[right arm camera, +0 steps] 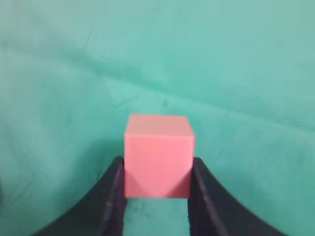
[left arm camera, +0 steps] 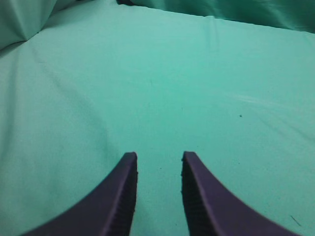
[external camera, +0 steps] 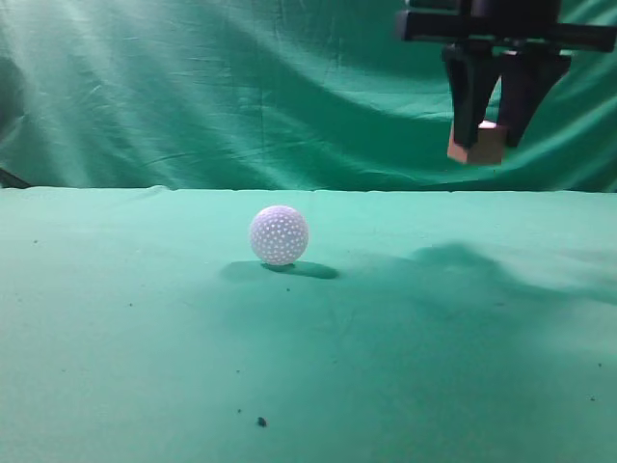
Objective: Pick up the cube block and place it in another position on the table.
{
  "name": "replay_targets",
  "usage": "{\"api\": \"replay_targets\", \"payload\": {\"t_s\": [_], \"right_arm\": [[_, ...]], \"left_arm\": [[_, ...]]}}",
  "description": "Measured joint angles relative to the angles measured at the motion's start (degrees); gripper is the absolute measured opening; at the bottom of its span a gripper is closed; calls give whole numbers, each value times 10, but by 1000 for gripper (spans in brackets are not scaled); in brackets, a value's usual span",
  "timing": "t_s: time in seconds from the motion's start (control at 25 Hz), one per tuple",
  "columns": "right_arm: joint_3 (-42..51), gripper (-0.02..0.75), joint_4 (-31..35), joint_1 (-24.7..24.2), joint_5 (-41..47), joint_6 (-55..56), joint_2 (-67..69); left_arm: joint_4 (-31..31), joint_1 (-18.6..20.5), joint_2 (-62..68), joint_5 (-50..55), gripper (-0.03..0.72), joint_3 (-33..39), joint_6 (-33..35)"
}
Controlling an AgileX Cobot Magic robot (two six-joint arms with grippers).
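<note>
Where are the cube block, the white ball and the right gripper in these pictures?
cube block (right arm camera: 157,155): right wrist view, its front face.
white ball (external camera: 279,234): exterior view, its dimpled middle.
right gripper (external camera: 490,133): exterior view, between its fingertips.

Green-clothed table (external camera: 116,328) carries a white dimpled ball (external camera: 279,234) and dark specks

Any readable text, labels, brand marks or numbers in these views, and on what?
None can be read in any view.
The cube block shows plain faces, with no print.
The ball shows only dimples.
The right gripper, left gripper and table carry no marking.
</note>
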Motion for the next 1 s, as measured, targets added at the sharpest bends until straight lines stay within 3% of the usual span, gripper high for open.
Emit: {"api": "replay_targets", "payload": {"t_s": [0.24, 0.52, 0.76, 1.0], "right_arm": [[-109, 218, 14, -59, 39, -25, 89], [-153, 218, 72, -59, 53, -82, 174], [-157, 218, 74, -59, 50, -92, 194], [-177, 516, 74, -59, 102, -94, 194]], "left_arm": [[0, 0, 0, 0, 262, 0, 0], [0, 0, 0, 0, 262, 0, 0], [0, 0, 0, 0, 262, 0, 0], [0, 0, 0, 0, 262, 0, 0]]}}
